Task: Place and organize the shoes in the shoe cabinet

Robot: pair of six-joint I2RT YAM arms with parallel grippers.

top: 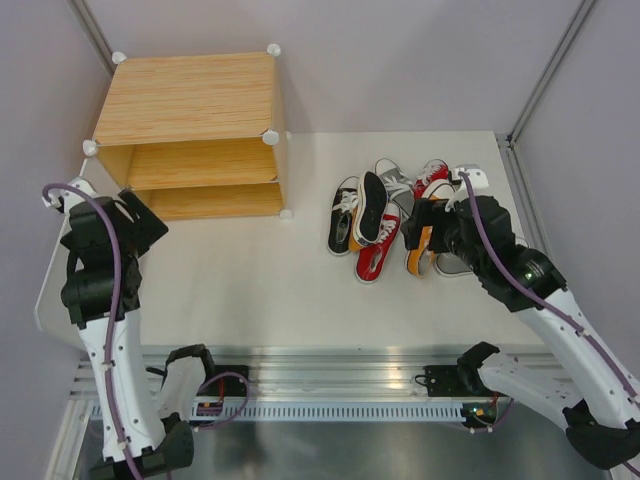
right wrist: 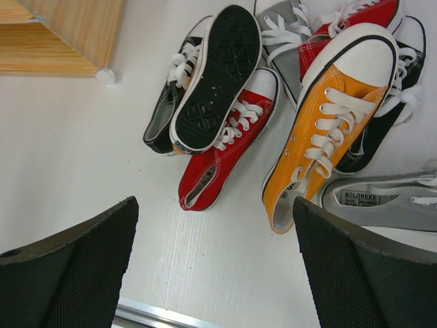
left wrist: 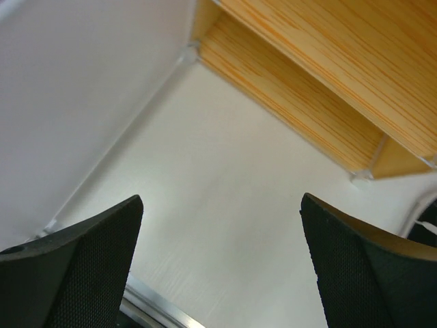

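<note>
The shoe cabinet (top: 190,100) stands at the back left, its open front showing one inner shelf with nothing on it. The shoes (top: 385,215) lie in a loose heap at right centre. In the right wrist view an orange shoe (right wrist: 328,123), a red shoe (right wrist: 229,147), a shoe turned sole-up (right wrist: 218,75) and a grey shoe (right wrist: 389,201) show. My right gripper (right wrist: 217,205) hangs open above the table just near of the heap, holding nothing; from above, the right gripper (top: 428,230) covers the heap's right part. My left gripper (left wrist: 222,198) is open and holds nothing, near the cabinet's (left wrist: 328,89) lower left corner.
The white table (top: 240,290) ends at an aluminium rail (top: 330,385) along its near edge. Grey walls close the back and both sides, with the cabinet tight against the left one. A corner of the cabinet (right wrist: 61,34) shows left of the heap.
</note>
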